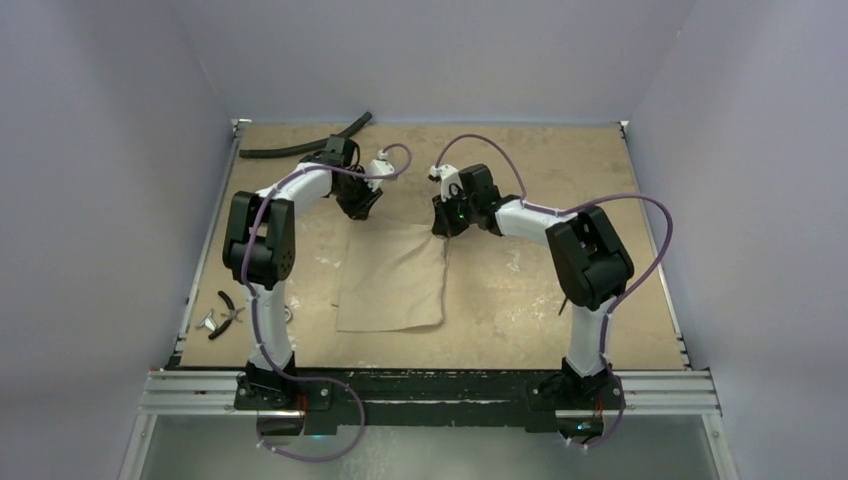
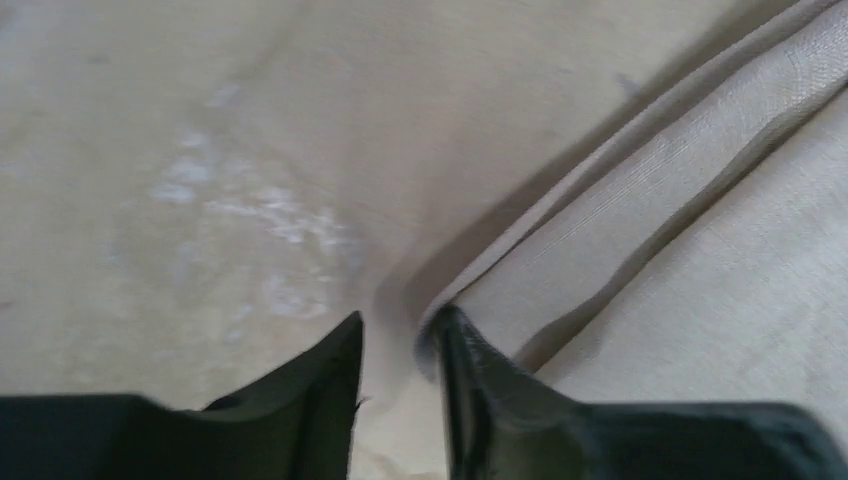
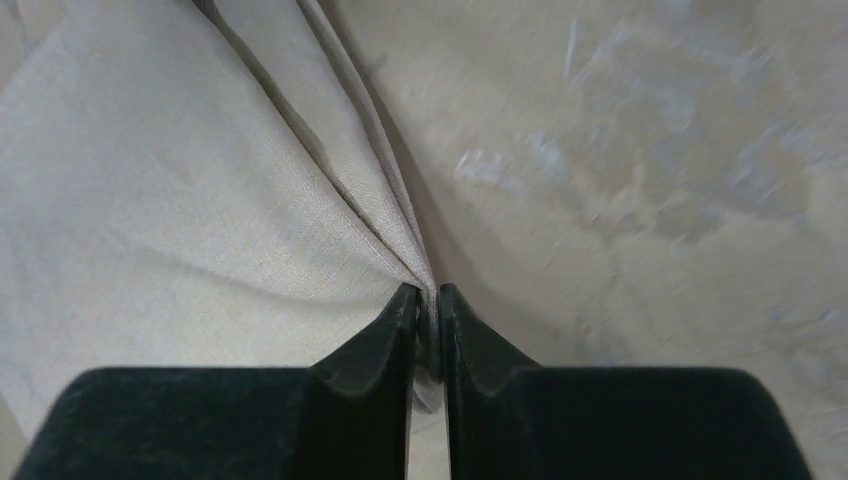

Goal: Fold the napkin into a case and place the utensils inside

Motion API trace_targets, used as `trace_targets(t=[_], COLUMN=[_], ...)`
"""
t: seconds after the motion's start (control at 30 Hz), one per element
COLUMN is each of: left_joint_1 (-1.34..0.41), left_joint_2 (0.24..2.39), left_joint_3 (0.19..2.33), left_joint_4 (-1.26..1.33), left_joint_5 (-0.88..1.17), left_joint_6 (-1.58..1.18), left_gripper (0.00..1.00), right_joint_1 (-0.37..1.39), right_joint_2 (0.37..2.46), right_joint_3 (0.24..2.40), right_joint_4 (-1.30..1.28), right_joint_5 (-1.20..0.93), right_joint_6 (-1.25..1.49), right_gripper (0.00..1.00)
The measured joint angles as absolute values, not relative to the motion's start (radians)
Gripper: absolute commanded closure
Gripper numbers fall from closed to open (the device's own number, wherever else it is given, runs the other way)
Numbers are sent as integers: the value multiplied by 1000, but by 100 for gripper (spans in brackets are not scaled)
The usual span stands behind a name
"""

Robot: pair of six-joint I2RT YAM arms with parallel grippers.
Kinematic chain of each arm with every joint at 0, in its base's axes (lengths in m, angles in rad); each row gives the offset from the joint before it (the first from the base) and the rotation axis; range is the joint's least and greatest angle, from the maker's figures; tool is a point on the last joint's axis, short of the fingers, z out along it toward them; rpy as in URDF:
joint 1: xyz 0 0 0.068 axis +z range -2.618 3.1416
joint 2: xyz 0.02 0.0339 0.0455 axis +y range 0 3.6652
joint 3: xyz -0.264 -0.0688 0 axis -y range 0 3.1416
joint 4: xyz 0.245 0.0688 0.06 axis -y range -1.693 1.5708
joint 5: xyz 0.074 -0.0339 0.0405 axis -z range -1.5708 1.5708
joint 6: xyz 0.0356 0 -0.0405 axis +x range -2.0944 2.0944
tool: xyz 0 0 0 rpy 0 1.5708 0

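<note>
Right gripper [image 3: 427,292], nearest its lens, clamps the far right corner of the napkin [image 3: 180,200], which lies mid-table. Left gripper [image 2: 400,318] stands parted at the far left corner (seemingly the release). Best open both evenly and lift straight, so the fold stays flat.

Soft even light, blurred wrist views

One tabletop [image 1: 560,180] holds one beige napkin [image 1: 392,280], one black hose [image 1: 300,148] and several small utensils [image 1: 231,312], while two robot arms, the left arm [image 1: 262,240] and the right arm [image 1: 588,255], carry two grippers in all, the left gripper [image 1: 362,205] and the right gripper [image 1: 445,218], each with two fingers [image 3: 370,350].
</note>
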State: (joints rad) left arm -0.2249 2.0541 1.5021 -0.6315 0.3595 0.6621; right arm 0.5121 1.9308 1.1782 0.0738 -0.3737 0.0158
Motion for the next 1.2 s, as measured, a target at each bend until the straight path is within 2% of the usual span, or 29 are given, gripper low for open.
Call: trace_targets(t=[0.1,0.17,0.23,0.27,0.47,0.63,0.87,1.0,1.2], left_joint_1=[-223,-222,-221,-220,-197,-184,-187,-187,-187], left_joint_2=[2074,2068,2062,2059,2040,2016,2082,2123,2127], left_joint_3=[1538,1541,1541,1541,1613,1624,1635,1633,1618], left_joint_4=[-562,-521,-500,-494,-575,-617,-608,-610,-600], left_joint_5=[276,228,196,188,284,381,393,387,369], left_joint_6=[607,579,561,558,563,568,561,569,589], left_gripper=[35,27,24,24,33,43,49,54,60], right_joint_1=[485,469,457,451,436,432,434,442,495], right_joint_2=[1971,1993,2017,2027,2036,1894,1744,1761,1839], right_joint_3=[1259,1295,1314,1319,1304,1180,1052,1023,1052], right_joint_4=[84,89,90,89,82,126,245,249,236], right_joint_5=[-385,-386,-385,-384,-317,-289,-313,-318,-297], right_joint_6=[-4,-17,-23,-27,-15,65,186,206,204], right_gripper=[71,63,54,53,46,41,48,53,53])
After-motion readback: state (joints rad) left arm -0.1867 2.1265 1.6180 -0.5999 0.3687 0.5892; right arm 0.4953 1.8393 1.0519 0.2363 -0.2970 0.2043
